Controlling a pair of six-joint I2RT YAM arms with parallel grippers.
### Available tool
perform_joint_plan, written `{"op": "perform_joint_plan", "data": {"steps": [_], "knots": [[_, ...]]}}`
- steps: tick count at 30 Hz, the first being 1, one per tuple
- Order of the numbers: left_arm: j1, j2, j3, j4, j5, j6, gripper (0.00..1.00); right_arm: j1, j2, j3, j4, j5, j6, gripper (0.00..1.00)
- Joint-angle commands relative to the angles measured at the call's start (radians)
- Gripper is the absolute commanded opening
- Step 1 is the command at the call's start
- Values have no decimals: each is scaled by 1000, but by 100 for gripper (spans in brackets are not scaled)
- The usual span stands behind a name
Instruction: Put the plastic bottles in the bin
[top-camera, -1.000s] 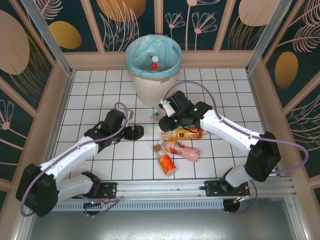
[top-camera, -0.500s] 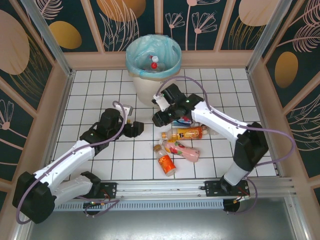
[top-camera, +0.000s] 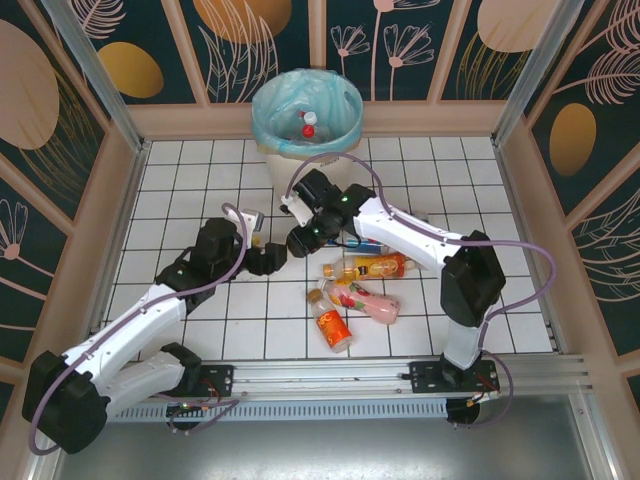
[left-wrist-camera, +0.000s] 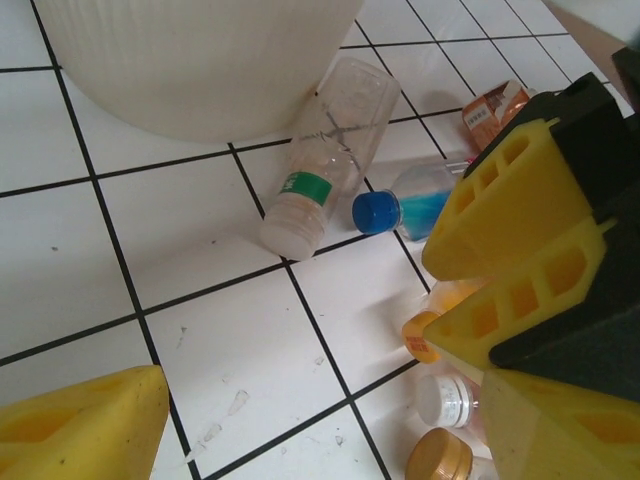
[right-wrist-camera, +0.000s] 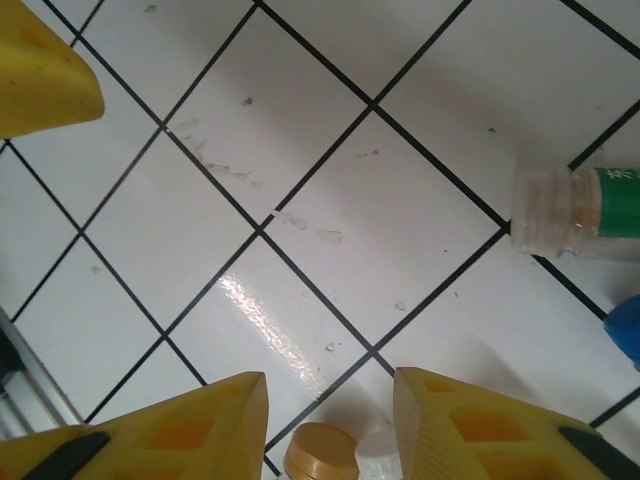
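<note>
While the right gripper (top-camera: 300, 240) has swung left, off the bottles (top-camera: 360, 295) at centre, its jaws stand slightly apart and empty; the left gripper (top-camera: 268, 259) gapes wide beside it. No bottle is heading for the bin (top-camera: 290, 185), top centre.

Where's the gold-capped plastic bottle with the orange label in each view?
Top external: the gold-capped bottle lies low centre, the lowest bottle there.
Left wrist: its gold cap at the bottom edge, right of centre.
Right wrist: the cap at the bottom edge, centre.
Shared landmark: the white cap of the pink bottle beside it.
</note>
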Motion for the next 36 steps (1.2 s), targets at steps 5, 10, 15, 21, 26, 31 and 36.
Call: {"op": "perform_joint_plan", "data": {"steps": [5,10,15,21,26,31,36], "knots": [[2,46,22,44,20,7,81,55,-40,39,-95,38,15,41],[3,86,63,54,29,36,81,70,-88,7,-114,45,102,41],[5,100,75,50,-12,58,82,110,-155,-62,-104,111,251,42],[4,98,84,2,-89,65,82,156,-232,-163,-47,126,369,42],[4,66,75,-12,-127,58,83,190,-211,-196,-48,153,425,42],[4,31,66,-17,-154,37,85,220,-177,-242,-30,167,458,42],[3,23,76,-63,-145,14,85,250,-109,-242,-49,204,474,45]]}}
